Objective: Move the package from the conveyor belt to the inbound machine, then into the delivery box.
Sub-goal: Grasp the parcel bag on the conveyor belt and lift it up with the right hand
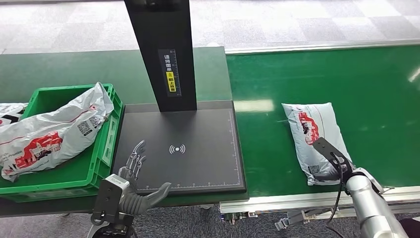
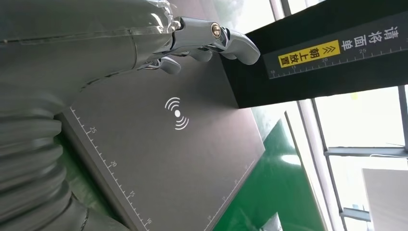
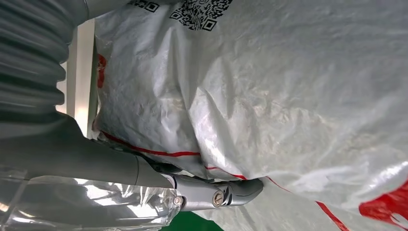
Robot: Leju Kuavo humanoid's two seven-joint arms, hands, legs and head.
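The right hand (image 1: 333, 159) lies over the near end of one white package (image 1: 311, 133) on the green conveyor belt (image 1: 376, 99), a finger pressed to the plastic; whether it truly holds the package I cannot tell from up here. The left hand (image 1: 132, 184) hovers at the near left corner of the dark inbound machine (image 1: 198, 163), fingers spread, nothing in them. A black post (image 1: 163, 49) with a yellow label rises from the machine's back edge. To the left, one green delivery box (image 1: 106, 144) holds one large white package with red print (image 1: 54, 131); another white bag (image 1: 10, 113) pokes in at the picture's edge. Grey tiled floor (image 1: 307, 20) runs beyond the belt.

From the left wrist, the left hand (image 2: 144, 43) floats above the ruled scanning plate (image 2: 159, 163), fingers (image 2: 235, 41) extended toward the post (image 2: 308, 62), touching nothing. Bright windows (image 2: 356, 120) show behind.

From the right wrist, the right hand (image 3: 144, 178) has a finger (image 3: 221, 192) lying against the crinkled package (image 3: 288, 96), which carries QR codes and red lines. The other fingers are hidden, so the grasp stays uncertain.
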